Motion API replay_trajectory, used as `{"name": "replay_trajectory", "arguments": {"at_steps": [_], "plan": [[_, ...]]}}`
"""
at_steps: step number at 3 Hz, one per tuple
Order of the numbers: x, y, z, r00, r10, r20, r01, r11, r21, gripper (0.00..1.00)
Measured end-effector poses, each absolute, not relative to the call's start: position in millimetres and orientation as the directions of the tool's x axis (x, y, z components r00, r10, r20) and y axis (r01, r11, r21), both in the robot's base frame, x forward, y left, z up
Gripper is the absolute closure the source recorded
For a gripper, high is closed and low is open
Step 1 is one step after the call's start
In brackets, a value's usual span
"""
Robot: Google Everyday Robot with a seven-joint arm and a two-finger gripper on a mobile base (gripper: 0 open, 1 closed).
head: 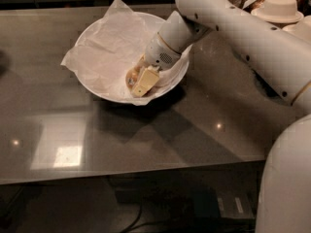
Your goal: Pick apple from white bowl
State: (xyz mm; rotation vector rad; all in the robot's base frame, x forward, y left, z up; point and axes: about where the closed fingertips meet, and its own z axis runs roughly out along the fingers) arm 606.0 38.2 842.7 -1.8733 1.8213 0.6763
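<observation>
pincer (139,84) sat low inside the white bowl (181,74), right against the apple (129,77), which lay on the crumpled paper (104,57) toward the bowl's near right side. i could not tell whether it was clenched or released. the bowl stood on the table (146,144), with 1 arm (243,28) reaching in from the right.

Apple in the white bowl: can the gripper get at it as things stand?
Probably yes. The gripper is down inside the white bowl, right against the apple, which shows partly behind it. Only the crumpled paper lies around it; nothing seems to block the way.
</observation>
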Motion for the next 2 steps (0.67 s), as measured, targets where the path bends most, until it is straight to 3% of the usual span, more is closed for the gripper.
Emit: {"name": "replay_trajectory", "arguments": {"at_steps": [1,2], "plan": [[600.3,46.4,857.0,0.040,-0.728,-0.684,-0.997,-0.075,0.022,1.00],[592.3,64.4,891.5,0.099,-0.678,-0.729,-0.989,-0.149,0.005,1.00]]}}
